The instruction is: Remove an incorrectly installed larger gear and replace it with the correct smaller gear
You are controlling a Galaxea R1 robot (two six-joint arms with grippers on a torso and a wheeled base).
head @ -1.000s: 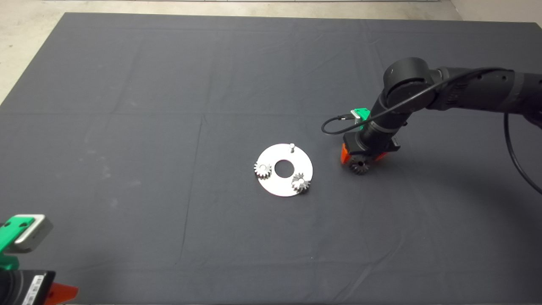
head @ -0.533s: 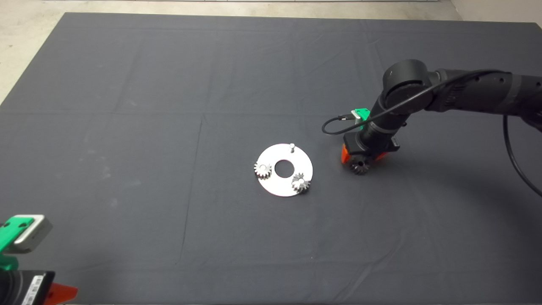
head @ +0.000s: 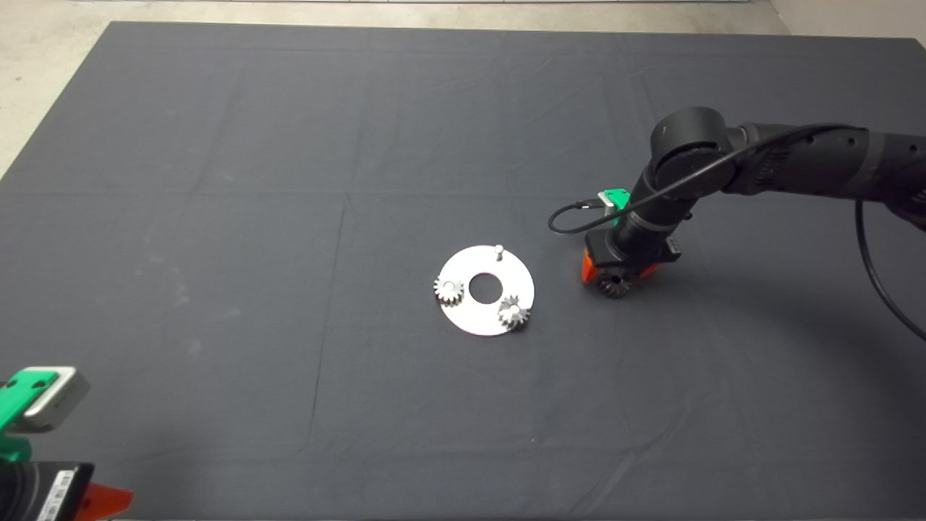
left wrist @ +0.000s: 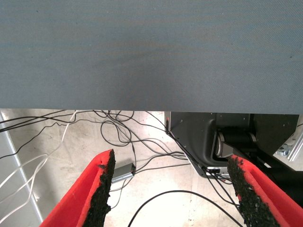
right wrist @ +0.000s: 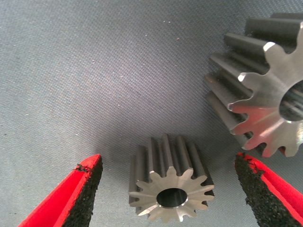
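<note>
In the right wrist view the smaller gear lies on the mat between my right gripper's open fingers, which do not touch it. The larger gear lies just beyond one finger, close to the smaller gear. In the head view my right gripper is low over the mat, right of the silver disc plate. A dark gear shows under it, and I cannot tell which one. The plate carries two small gears and one bare pin. My left gripper is parked, open and empty.
The dark mat covers the table, with pale floor beyond its far left corner. The left wrist view shows the mat's edge, loose cables and a dark robot base on the floor.
My right arm has shifted slightly over the gears. The gears and the plate have not moved. The left arm is still.
</note>
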